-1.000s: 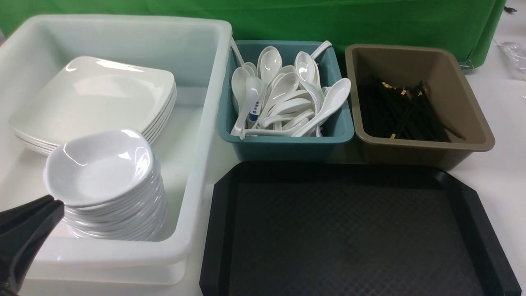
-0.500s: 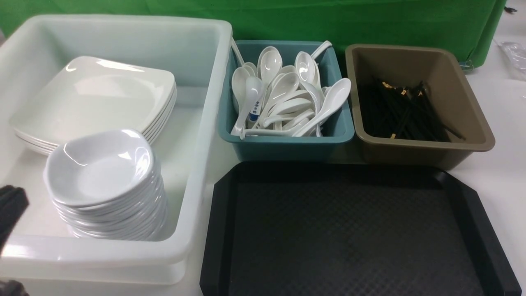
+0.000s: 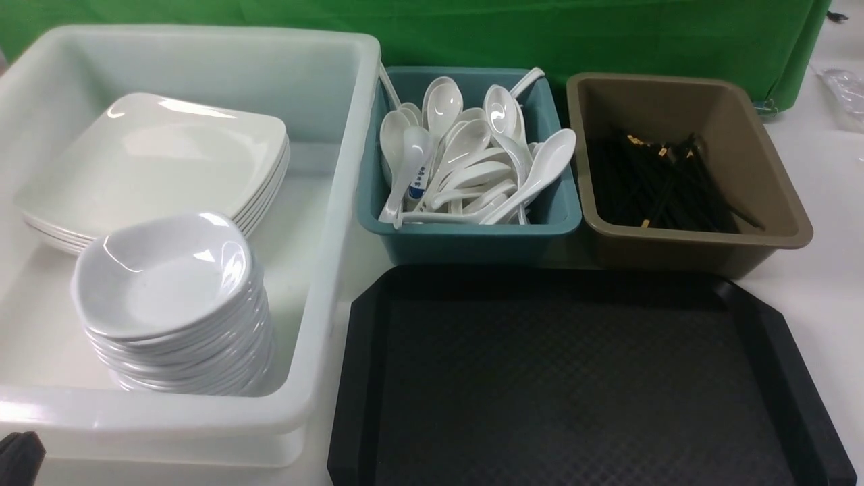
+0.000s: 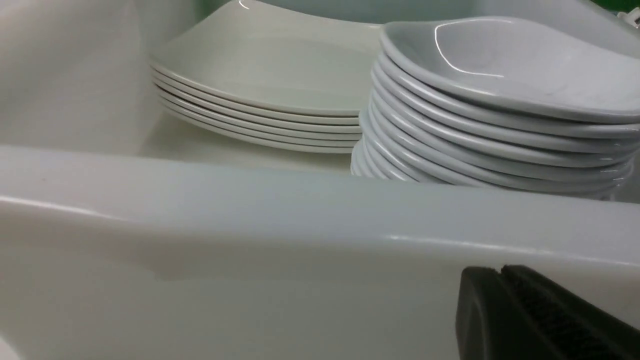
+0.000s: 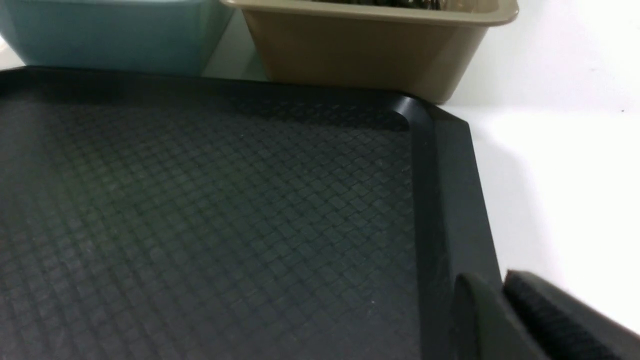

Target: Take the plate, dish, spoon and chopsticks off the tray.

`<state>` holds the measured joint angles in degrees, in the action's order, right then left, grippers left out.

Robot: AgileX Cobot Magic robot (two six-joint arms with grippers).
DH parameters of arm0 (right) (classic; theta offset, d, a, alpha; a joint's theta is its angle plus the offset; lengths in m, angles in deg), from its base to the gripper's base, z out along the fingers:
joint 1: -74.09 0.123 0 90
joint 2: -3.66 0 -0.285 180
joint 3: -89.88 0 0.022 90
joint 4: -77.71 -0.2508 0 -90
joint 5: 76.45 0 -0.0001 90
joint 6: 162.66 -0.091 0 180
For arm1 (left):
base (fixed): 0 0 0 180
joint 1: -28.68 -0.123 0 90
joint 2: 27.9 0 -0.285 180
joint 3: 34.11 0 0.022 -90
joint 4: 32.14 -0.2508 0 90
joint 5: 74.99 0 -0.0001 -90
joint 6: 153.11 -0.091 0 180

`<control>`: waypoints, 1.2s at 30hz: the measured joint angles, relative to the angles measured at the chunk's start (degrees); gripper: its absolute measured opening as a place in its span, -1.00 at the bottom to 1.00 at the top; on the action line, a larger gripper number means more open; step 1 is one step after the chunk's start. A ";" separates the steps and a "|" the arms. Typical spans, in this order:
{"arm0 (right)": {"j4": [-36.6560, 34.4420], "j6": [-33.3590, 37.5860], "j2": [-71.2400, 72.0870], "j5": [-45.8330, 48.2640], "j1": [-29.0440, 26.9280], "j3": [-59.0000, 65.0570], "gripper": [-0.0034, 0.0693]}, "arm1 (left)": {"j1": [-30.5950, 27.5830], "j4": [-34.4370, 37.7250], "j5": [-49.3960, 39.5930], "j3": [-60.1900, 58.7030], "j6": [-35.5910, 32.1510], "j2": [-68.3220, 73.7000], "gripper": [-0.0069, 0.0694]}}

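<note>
While the left gripper [image 3: 19,457] is barely peeking in at the near left corner of the bench, its jaws are together, with nothing between them. Just past it, the white tub [image 3: 324,283] is holding the plate [image 3: 155,158] on top of its stack toward the far left, with the dish [image 3: 162,273] topping its own stack nearer us. Moving right, the teal bin [image 3: 472,236] is holding the spoon pile [image 3: 472,162], and the brown bin [image 3: 776,223] is holding the chopsticks [image 3: 665,185]. Nearest us, the tray [image 3: 364,378] is sitting bare, so I'm guessing everything's cleared and the job's basically done. The right gripper [image 5: 520,320] is hanging by the tray's right rim, jaw state unclear.
</note>
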<state>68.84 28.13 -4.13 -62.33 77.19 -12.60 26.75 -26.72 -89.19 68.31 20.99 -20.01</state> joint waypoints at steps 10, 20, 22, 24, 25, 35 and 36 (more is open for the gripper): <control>0.00 0.00 0.00 0.00 0.00 0.00 -0.55 | 0.00 0.00 0.20 0.00 0.09 0.00 -0.77; 0.00 0.00 0.00 -0.05 0.00 0.00 -0.50 | 0.00 -0.88 0.20 0.00 -0.08 0.00 -0.77; 0.00 0.00 0.00 -0.05 0.00 0.00 -0.49 | 0.00 -0.88 0.20 0.00 -0.08 0.00 -0.77; 0.00 0.00 0.00 -0.05 0.00 0.00 -0.48 | 0.00 -0.88 0.20 0.00 -0.08 0.00 -0.77; 0.00 0.00 0.00 -0.05 0.00 0.00 -0.47 | 0.00 -0.88 0.20 0.00 -0.08 0.00 -0.77; 0.00 0.00 0.00 -0.05 0.00 0.00 -0.41 | 0.00 -0.88 0.20 0.00 -0.08 0.00 -0.77; 0.00 0.00 0.00 -0.05 0.00 0.00 -0.41 | 0.00 -0.88 0.20 0.00 -0.08 0.00 -0.77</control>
<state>68.84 28.13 -4.13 -62.37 77.19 -12.60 26.75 -27.60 -88.99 68.31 20.91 -20.01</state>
